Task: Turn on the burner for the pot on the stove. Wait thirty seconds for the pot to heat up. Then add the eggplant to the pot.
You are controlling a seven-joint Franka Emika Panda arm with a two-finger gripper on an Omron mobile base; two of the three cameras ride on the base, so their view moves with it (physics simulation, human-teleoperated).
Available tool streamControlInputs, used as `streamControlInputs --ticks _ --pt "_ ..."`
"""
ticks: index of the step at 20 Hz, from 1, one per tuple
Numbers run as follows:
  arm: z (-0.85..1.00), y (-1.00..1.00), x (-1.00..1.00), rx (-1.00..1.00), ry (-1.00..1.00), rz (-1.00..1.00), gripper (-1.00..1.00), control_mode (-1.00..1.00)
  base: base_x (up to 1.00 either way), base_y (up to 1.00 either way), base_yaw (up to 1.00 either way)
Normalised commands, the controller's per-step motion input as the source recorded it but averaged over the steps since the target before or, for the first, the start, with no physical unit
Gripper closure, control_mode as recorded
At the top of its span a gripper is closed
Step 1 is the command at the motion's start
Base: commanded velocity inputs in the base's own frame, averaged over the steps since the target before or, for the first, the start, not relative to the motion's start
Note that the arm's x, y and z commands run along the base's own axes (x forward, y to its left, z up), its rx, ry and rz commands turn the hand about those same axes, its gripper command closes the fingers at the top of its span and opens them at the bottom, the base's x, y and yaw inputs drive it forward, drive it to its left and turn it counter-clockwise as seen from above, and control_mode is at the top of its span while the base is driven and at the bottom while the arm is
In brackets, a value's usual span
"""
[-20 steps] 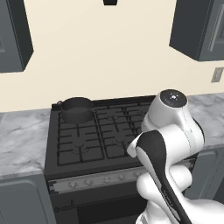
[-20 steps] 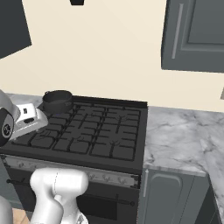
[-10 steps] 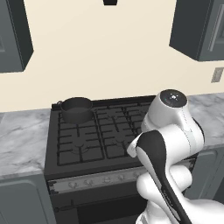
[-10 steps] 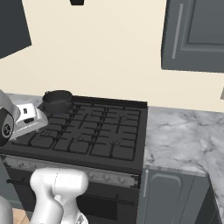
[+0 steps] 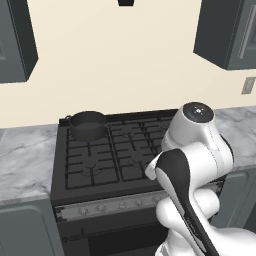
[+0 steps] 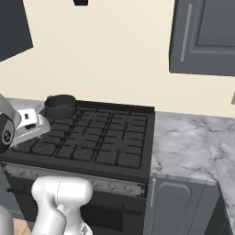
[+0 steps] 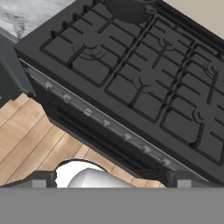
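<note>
The black stove [image 5: 107,157] [image 6: 108,137] has six grated burners and a silver knob strip [image 5: 120,204] [image 7: 107,124] along its front. The dark grey pot [image 5: 87,124] [image 6: 59,106] sits on the back left burner, which it covers; in the hand view the pot [image 7: 129,8] is cut off at the top edge. My gripper [image 7: 111,180] hangs open and holds nothing, in front of and above the stove's front edge, looking down at the knobs. The hand's white body [image 6: 30,125] shows at the left of the right base view. The eggplant is out of view.
Grey marble counters flank the stove on the left [image 5: 25,160] and on the right [image 6: 190,147]. Dark wall cabinets [image 6: 204,36] hang above. Wooden floor [image 7: 26,140] lies below the oven front. My white arm [image 5: 192,165] stands before the stove's right half.
</note>
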Motion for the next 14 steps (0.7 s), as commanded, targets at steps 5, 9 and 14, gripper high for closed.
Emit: streamControlInputs --ticks 5,9,14 --pt "0.0 0.0 0.0 0.0 0.0 0.0 -1.0 -1.0 0.0 0.0 0.0" --pt "0.0 0.0 0.0 0.0 0.0 0.0 -1.0 -1.0 0.0 0.0 0.0" --pt "0.0 0.0 0.0 0.0 0.0 0.0 -1.0 -1.0 0.0 0.0 0.0"
